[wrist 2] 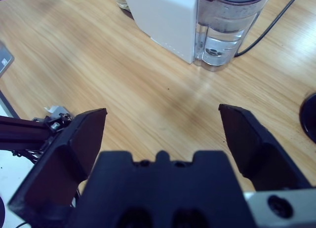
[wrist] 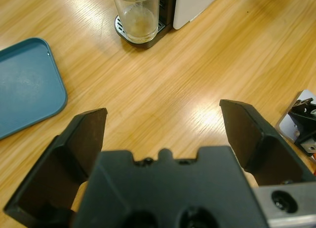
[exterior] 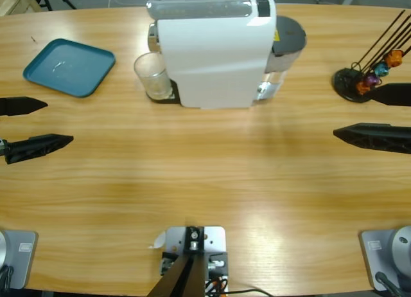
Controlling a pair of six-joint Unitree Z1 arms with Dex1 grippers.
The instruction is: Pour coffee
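Left gripper [wrist: 163, 134] fingers [wrist: 84, 139] spread wide over the wooden desk [wrist: 197, 65]. Clear drinking glass [wrist: 136, 16] ahead holds a shallow pale yellowish-brown coffee layer [wrist: 138, 28]; teal plastic tray [wrist: 24, 85] lies off to one side.

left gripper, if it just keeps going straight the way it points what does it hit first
Likely the clear glass on the coffee machine's drip tray; only bare table lies before it. The left gripper is open. Height is unclear, so it may meet the tabletop first.

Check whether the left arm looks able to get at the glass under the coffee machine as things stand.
Probably yes. The left gripper is open and faces the glass across bare table. The tray lies off to one side, out of the path. The machine sits close beside the glass, so one finger has little room there.
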